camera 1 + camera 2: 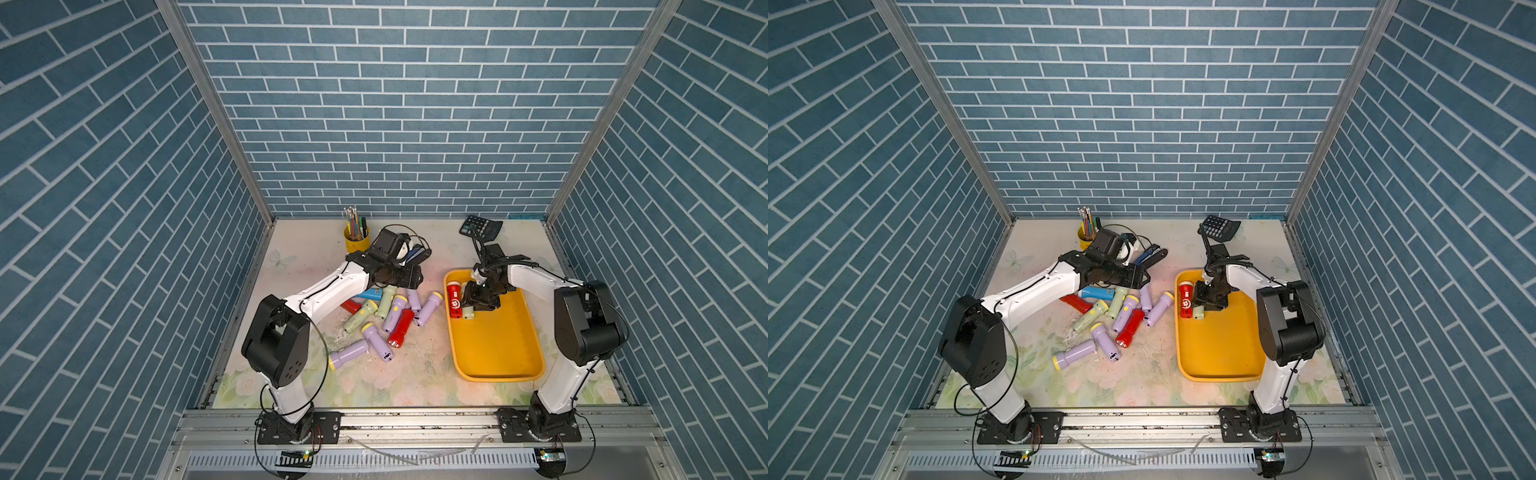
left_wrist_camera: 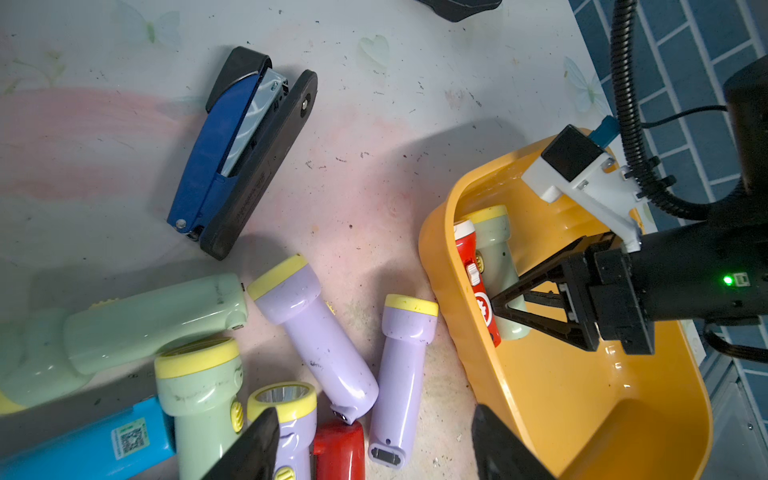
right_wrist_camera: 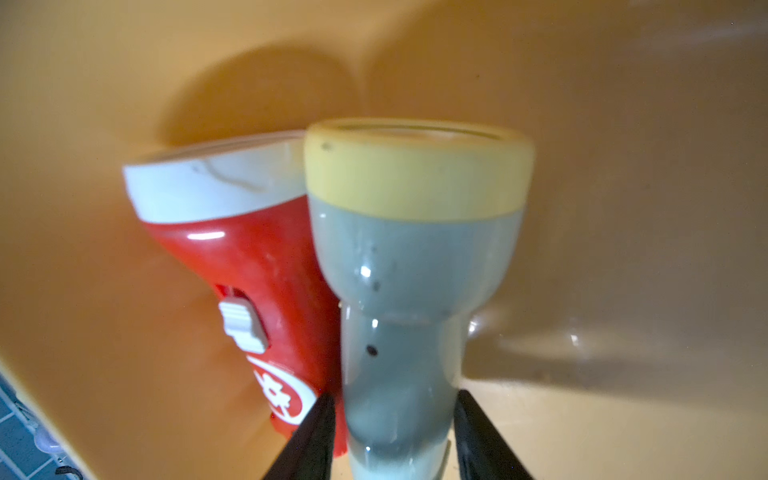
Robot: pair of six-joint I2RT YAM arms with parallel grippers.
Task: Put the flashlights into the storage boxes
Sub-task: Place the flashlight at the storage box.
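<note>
Top views both show the white-and-black left arm (image 1: pixel 328 286) folded up at the elbow and stretched out over the far end of a loose heap of stubby plastic flashlights (image 1: pixel 386 316), lilac, pale green, red and one blue. The white-and-black right arm (image 1: pixel 536 278) bends in over the shallow yellow plastic tray with rounded corners (image 1: pixel 498 353), wrist tipped down into its far corner on the heap side.

In the left wrist view, the left gripper (image 2: pixel 374 411) hangs over the heap with its jaws spread wide and nothing gripped. In the right wrist view, the right gripper (image 3: pixel 395 399) straddles the handle of a pale green plastic flashlight with a yellow head (image 3: pixel 407 270). That one lies on the tray floor, touching a red plastic flashlight with a white head (image 3: pixel 249 257). There's a sliver of gap at one finger, so I'd call those jaws let go, not pinching.

The heap sits on the pale floral table mat (image 1: pixel 374 386) between the arms, just beside the tray. A blue-and-black stapler (image 2: pixel 241 153) lies beyond it. A yellow pen cup (image 1: pixel 356 241) and a black calculator (image 1: pixel 482 226) sit near the back. Blue brick-pattern walls (image 1: pixel 395 104) box in three sides, and a metal rail (image 1: pixel 415 419) runs along the front.

Most of the tray floor toward the front is bare, and there's a bare strip of mat between the heap and the rail.
</note>
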